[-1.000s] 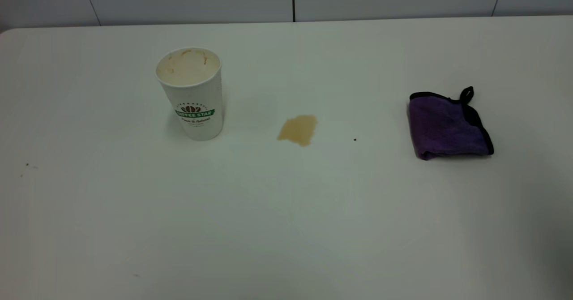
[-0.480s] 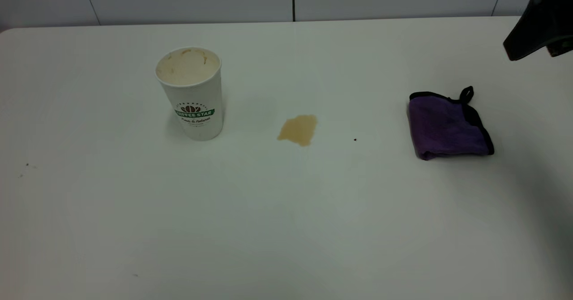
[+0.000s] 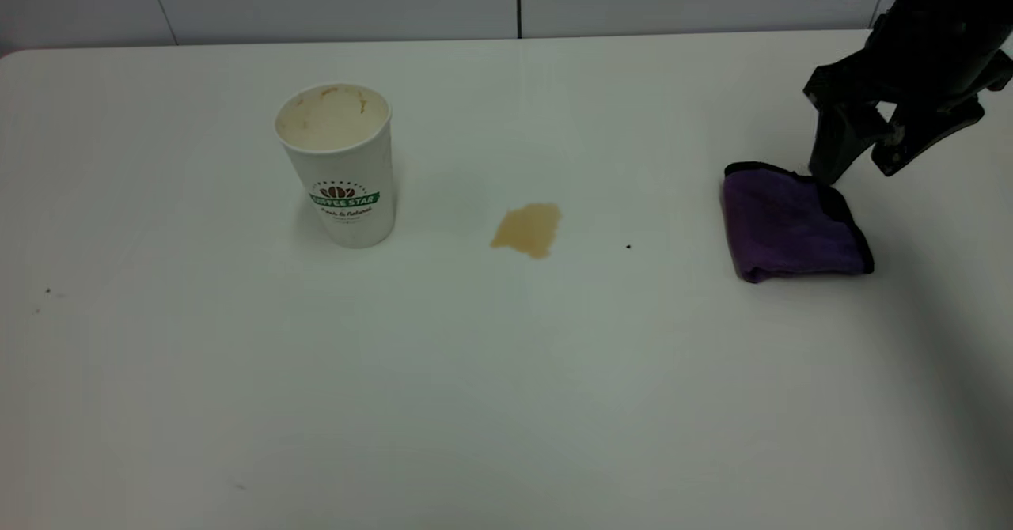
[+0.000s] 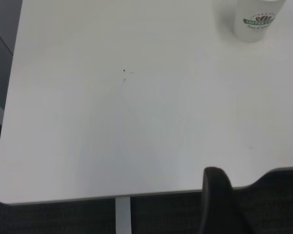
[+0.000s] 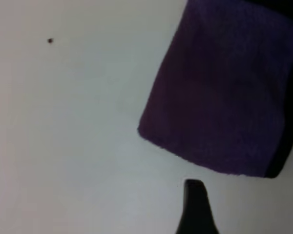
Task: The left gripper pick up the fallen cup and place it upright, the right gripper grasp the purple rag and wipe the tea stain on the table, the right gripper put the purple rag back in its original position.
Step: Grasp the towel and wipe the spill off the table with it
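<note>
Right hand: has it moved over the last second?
Yes. The black right hand has come in from the right, descending to the folded purple rag's far corner.

White desk (image 4: 136, 122) fills most of frame. Cup (image 4: 256, 19) upright at upper right, cut off by top edge, green logo visible. Tiny dark specks (image 4: 124, 71) upper centre-left. Black left end effector (image 4: 224, 204) part at lower right, past desk edge.
</note>
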Controlling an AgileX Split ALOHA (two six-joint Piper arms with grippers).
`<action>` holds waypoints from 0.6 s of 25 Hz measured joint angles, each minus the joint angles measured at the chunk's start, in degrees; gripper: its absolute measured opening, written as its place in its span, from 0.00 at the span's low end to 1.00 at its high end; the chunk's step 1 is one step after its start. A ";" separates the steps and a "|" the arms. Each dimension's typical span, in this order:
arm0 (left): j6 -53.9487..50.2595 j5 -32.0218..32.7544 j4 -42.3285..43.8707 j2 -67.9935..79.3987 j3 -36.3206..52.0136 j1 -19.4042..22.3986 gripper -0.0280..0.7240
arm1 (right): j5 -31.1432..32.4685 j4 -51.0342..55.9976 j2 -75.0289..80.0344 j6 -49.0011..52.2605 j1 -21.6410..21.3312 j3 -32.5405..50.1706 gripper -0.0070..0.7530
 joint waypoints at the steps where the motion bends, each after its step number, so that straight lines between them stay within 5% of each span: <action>1: 0.00 0.00 0.00 0.00 0.00 0.00 0.61 | 0.96 -3.11 1.66 2.94 0.41 -1.90 0.78; 15: 0.00 -0.06 -0.63 0.00 0.00 0.00 0.61 | 4.07 -7.22 15.15 8.75 2.85 -16.21 0.78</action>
